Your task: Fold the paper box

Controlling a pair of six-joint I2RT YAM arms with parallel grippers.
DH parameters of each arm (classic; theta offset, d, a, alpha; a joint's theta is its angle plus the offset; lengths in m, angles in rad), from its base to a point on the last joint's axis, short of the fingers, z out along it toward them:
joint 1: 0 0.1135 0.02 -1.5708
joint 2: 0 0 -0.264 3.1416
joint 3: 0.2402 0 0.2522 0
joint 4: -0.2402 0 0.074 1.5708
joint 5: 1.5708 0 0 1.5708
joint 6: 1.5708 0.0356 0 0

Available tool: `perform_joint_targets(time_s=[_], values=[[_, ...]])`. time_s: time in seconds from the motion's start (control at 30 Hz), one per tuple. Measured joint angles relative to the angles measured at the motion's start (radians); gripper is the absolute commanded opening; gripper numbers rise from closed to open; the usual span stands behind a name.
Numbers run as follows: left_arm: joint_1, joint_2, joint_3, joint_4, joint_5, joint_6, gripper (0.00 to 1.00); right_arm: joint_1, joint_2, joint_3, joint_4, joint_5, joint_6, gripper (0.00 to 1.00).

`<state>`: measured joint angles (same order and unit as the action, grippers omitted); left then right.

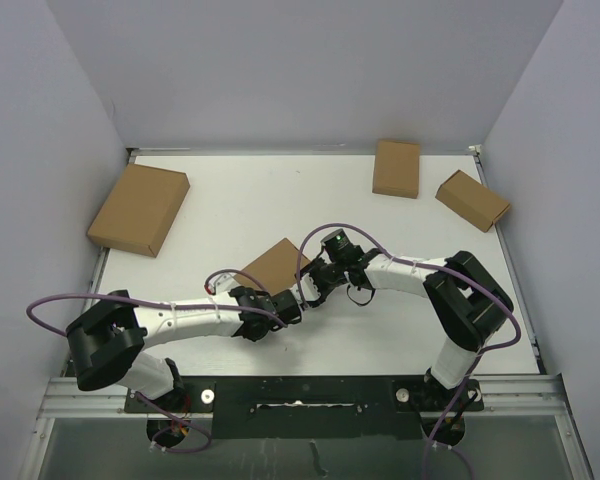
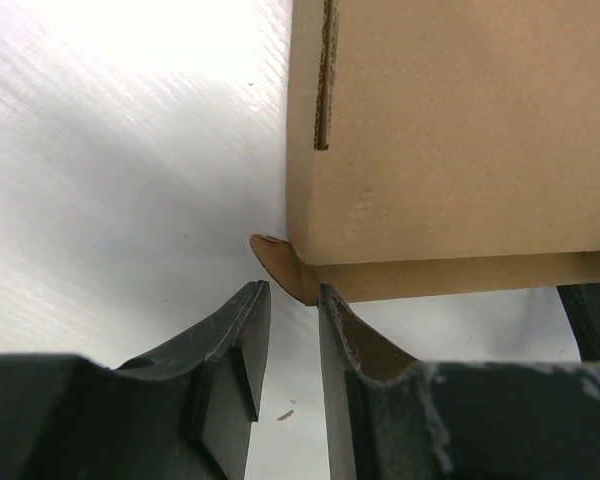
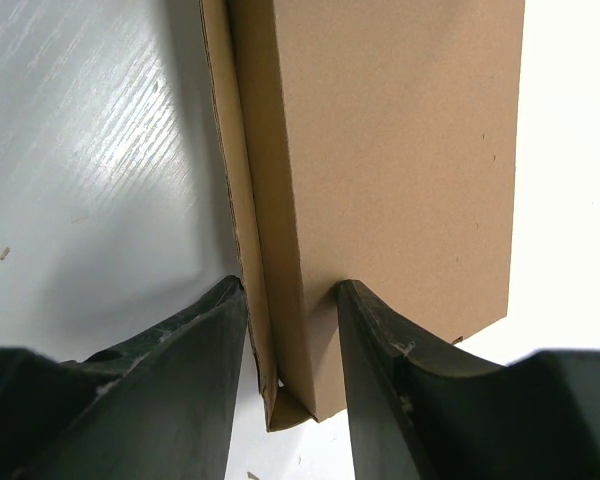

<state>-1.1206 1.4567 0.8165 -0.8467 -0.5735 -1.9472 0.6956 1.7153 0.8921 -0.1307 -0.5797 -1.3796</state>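
Note:
The paper box [image 1: 273,264] is a brown cardboard mailer lying flat, a side flap still open, at the table's middle. In the left wrist view a small rounded tab [image 2: 280,262] sticks out at the box's [image 2: 460,130] near corner. My left gripper [image 2: 292,288] stands at that tab, jaws a narrow gap apart with its end between them. My right gripper [image 3: 290,284] is shut on the box's [image 3: 400,150] side edge, one finger against the side wall flap, the other on the top panel. In the top view the left [image 1: 292,303] gripper is at the box's near edge, the right gripper at its right side.
A larger brown box [image 1: 139,209] lies at the far left by the wall. Two smaller brown boxes [image 1: 396,167] [image 1: 472,199] lie at the far right. Purple cables loop over both arms. Grey walls close in the table on three sides.

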Motion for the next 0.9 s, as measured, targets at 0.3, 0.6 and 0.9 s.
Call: perform_joint_targets(time_s=[0.3,0.6,0.9], values=[[-0.013,0.0,-0.008,-0.013,-0.01,-0.034,0.21,0.0,0.0,0.0,-0.001,0.0,0.0,0.4],[-0.013,0.0,-0.01,-0.011,-0.017,-0.046,0.12,0.0,0.0,0.0,-0.001,0.0,0.0,0.4],[-0.013,0.0,-0.01,-0.01,-0.016,-0.049,0.05,0.0,0.002,0.001,-0.002,0.0,0.0,0.4]])
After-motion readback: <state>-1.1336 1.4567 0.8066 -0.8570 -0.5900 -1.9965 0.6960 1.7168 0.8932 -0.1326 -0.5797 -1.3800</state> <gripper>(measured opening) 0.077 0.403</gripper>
